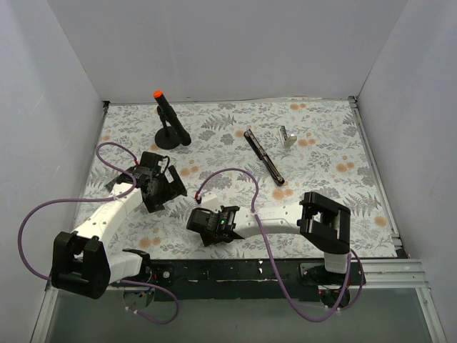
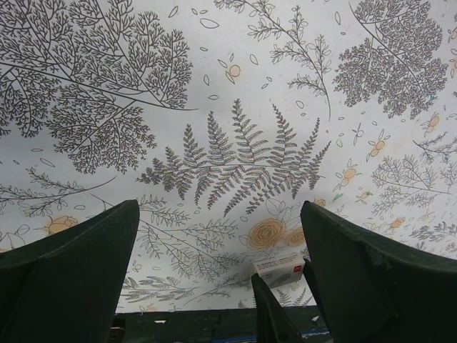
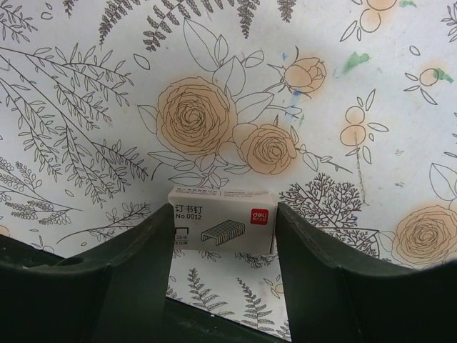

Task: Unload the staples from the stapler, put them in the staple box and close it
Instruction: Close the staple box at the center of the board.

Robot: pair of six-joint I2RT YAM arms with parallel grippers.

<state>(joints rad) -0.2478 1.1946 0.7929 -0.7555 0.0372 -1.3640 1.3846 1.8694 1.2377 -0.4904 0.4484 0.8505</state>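
Observation:
The stapler (image 1: pixel 264 156), a slim black bar, lies on the flowered table right of centre at the back, far from both grippers. My right gripper (image 1: pixel 208 224) is low over the table near the front middle. In the right wrist view its jaws (image 3: pixel 223 218) stand against both ends of a small white staple box (image 3: pixel 223 220) with a red logo, which rests on the table. My left gripper (image 1: pixel 163 187) hangs to the left, open (image 2: pixel 220 264) with nothing between its fingers. The left wrist view shows the same staple box (image 2: pixel 278 269) just beyond its right finger.
A black stand with an orange-tipped rod (image 1: pixel 168 121) stands at the back left. A small silver-white piece (image 1: pixel 287 136) lies right of the stapler. White walls close three sides. Purple cables (image 1: pixel 235 175) loop over the table between the arms.

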